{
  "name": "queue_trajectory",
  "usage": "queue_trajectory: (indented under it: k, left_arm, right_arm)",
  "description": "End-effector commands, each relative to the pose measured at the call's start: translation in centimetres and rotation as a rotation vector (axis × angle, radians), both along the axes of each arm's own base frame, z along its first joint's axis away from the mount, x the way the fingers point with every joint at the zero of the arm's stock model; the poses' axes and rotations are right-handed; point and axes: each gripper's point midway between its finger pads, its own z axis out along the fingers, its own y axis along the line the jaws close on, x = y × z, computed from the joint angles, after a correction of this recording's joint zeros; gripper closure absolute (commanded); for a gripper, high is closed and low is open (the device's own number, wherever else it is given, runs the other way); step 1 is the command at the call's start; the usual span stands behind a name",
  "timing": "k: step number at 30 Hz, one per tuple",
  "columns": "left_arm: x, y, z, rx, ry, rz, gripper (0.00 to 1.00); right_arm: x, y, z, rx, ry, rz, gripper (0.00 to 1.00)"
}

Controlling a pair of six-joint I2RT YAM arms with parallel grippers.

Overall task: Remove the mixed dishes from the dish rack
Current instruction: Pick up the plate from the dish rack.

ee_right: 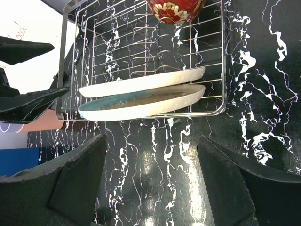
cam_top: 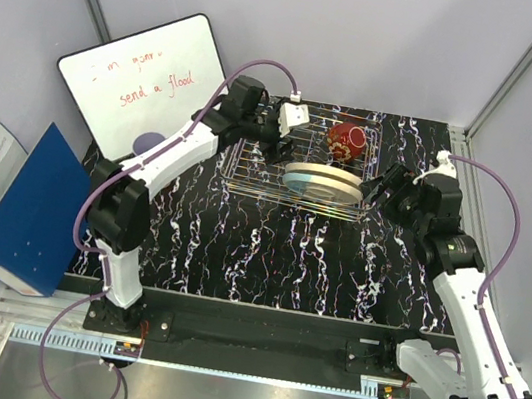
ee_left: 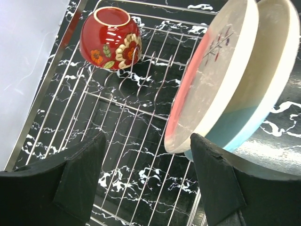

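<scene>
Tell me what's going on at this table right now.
Two robot arms are unloading a silver wire dish rack on a black marbled table. The rack holds a glossy red flower-patterned bowl and two round plates on edge, side by side: a pink-and-cream plate and a light-blue-and-cream plate. The left gripper hovers open over the rack, facing the plates. The right gripper, also open, is just outside the rack. Neither holds anything.

Open rack floor [ee_left: 123, 141] (plates [ee_left: 211, 84] beside)

The bowl [ee_left: 110, 40] is flowered red, with a pink-cream plate [ee_left: 211, 80] (sprig motif) and a blue-cream plate [ee_left: 244, 125].
</scene>
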Motion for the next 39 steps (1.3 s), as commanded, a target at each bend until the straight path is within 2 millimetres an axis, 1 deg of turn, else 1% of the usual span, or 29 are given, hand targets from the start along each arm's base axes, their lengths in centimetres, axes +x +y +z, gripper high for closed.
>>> queue_trajectory:
  k: [1, 4, 9, 16, 18, 19, 20, 23, 27, 31, 32, 33, 34, 35, 36, 39]
  left_arm:
    - [-1.4, -0.5, 2.8, -0.061, -0.045, -0.080, 0.24]
    - [-1.7, -0.8, 2.4, -0.064, -0.031, -0.097, 0.24]
    - [-2.3, -1.4, 1.4, -0.058, -0.010, -0.121, 0.24]
    - [-3.5, -2.4, -0.5, -0.041, 0.018, -0.166, 0.25]
    - [-3.2, -2.6, -1.6, -0.021, 0.027, -0.158, 0.25]
    - [-3.1, -2.8, -1.5, -0.022, 0.026, -0.161, 0.25]
    - [-3.0, -3.0, -2.2, -0.018, 0.045, -0.164, 0.25]
    - [-2.9, -3.6, -2.5, -0.024, 0.059, -0.171, 0.25]
    - [-2.9, -4.3, -4.1, -0.007, 0.085, -0.177, 0.26]
    - [-2.8, -4.8, -5.2, -0.001, 0.108, -0.183, 0.27]
    - [-2.8, -4.9, -5.4, 0.000, 0.114, -0.183, 0.30]
    - [-2.6, -5.1, -5.2, -0.003, 0.111, -0.181, 0.31]
    - [-2.6, -5.2, -5.7, -0.002, 0.130, -0.177, 0.35]
    - [-2.5, -5.3, -5.6, -0.006, 0.131, -0.179, 0.40]
    - [-2.3, -5.5, -5.4, -0.010, 0.126, -0.175, 0.54]
    - [-1.8, -5.5, -5.4, -0.008, 0.118, -0.163, 0.72]
  right_arm:
    - [0.2, 0.8, 0.5, 0.022, -0.027, 0.030, 0.14]
    - [0.2, 0.7, 0.6, 0.020, -0.032, 0.025, 0.14]
    - [0.4, 0.8, 0.1, 0.021, -0.021, 0.028, 0.14]
    - [0.7, 0.9, -0.2, 0.021, -0.019, 0.029, 0.14]
    - [0.7, 1.0, -0.3, 0.025, -0.017, 0.031, 0.14]
    - [0.7, 1.0, -0.3, 0.026, -0.014, 0.033, 0.14]
    - [0.7, 1.0, -0.3, 0.029, -0.015, 0.032, 0.14]
    - [0.6, 0.8, -0.4, 0.025, -0.018, 0.024, 0.14]
    - [0.5, 0.9, -0.6, 0.025, -0.013, 0.027, 0.14]
    - [0.5, 0.9, -0.7, 0.024, -0.009, 0.028, 0.14]
    - [0.5, 0.9, -0.7, 0.024, -0.009, 0.027, 0.14]
    - [0.5, 0.9, -0.7, 0.024, -0.009, 0.027, 0.14]
    - [0.5, 0.9, -0.8, 0.024, -0.007, 0.027, 0.14]
    - [0.5, 0.9, -0.8, 0.024, -0.007, 0.027, 0.14]
    - [0.5, 0.9, -0.8, 0.023, -0.007, 0.025, 0.14]
    - [0.4, 0.8, -0.8, 0.023, -0.007, 0.024, 0.14]
